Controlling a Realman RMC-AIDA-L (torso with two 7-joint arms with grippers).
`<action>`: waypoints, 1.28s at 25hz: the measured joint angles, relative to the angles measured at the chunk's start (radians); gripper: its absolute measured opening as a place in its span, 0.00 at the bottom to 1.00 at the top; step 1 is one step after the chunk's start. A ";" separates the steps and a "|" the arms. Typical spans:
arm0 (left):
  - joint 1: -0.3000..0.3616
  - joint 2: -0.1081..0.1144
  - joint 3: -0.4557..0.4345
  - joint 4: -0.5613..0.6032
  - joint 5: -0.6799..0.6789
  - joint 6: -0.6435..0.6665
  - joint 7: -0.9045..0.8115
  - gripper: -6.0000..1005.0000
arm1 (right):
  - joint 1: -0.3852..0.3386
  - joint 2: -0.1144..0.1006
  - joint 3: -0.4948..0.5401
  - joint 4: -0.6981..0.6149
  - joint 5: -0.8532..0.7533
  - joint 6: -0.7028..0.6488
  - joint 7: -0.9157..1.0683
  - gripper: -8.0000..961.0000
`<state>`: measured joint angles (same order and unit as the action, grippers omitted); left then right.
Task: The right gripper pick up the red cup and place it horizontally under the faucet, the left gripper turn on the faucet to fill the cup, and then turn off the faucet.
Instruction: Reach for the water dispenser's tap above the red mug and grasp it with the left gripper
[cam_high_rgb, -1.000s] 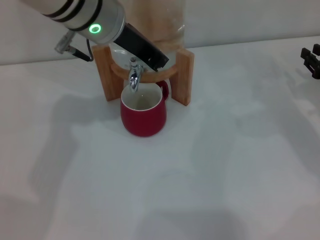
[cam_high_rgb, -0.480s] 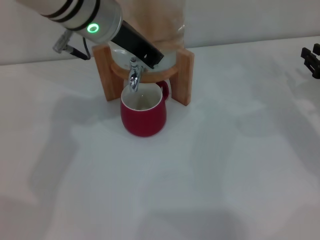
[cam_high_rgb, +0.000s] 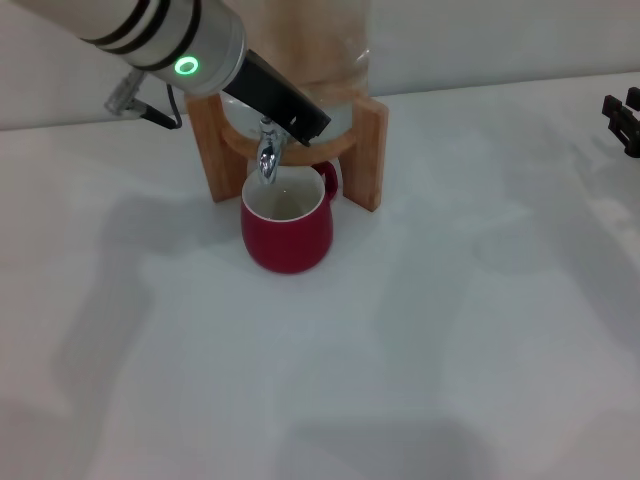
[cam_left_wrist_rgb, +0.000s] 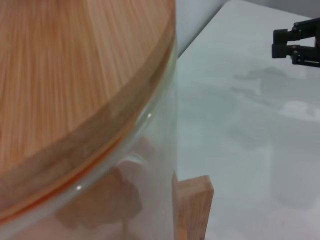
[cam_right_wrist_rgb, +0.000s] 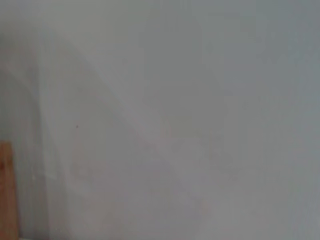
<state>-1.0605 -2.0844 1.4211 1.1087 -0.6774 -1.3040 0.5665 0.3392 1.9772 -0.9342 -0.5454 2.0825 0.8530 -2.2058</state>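
The red cup (cam_high_rgb: 287, 226) stands upright on the white table, right under the chrome faucet (cam_high_rgb: 267, 155) of the glass dispenser (cam_high_rgb: 330, 60) in its wooden stand (cam_high_rgb: 368, 150). The cup's handle points back toward the stand. My left gripper (cam_high_rgb: 300, 115), a slim black finger on the arm with the green ring, reaches in from the upper left and lies just above and behind the faucet's top. My right gripper (cam_high_rgb: 622, 120) is parked at the far right edge, away from the cup; it also shows in the left wrist view (cam_left_wrist_rgb: 296, 42).
The left wrist view shows the dispenser's wooden lid (cam_left_wrist_rgb: 65, 75) and glass wall close up, with one post of the stand (cam_left_wrist_rgb: 192, 205). The right wrist view shows mostly pale wall and a sliver of wood (cam_right_wrist_rgb: 6, 190).
My left arm shifted slightly: the black finger drew back up-left half a second ago, then came down-right again over the faucet. The cup and right gripper have not moved.
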 joint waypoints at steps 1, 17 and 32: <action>0.003 0.000 0.000 0.007 -0.001 -0.003 0.000 0.05 | 0.000 0.000 0.000 0.000 0.000 0.000 0.000 0.32; 0.007 0.002 -0.007 0.007 0.033 0.044 -0.005 0.05 | 0.001 -0.002 0.000 0.001 0.001 -0.010 0.000 0.32; 0.008 0.002 -0.010 -0.005 0.020 0.004 -0.012 0.05 | 0.001 -0.002 0.000 0.001 -0.001 -0.011 0.000 0.32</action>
<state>-1.0526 -2.0820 1.4111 1.1037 -0.6574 -1.3003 0.5545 0.3406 1.9757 -0.9342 -0.5446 2.0819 0.8417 -2.2059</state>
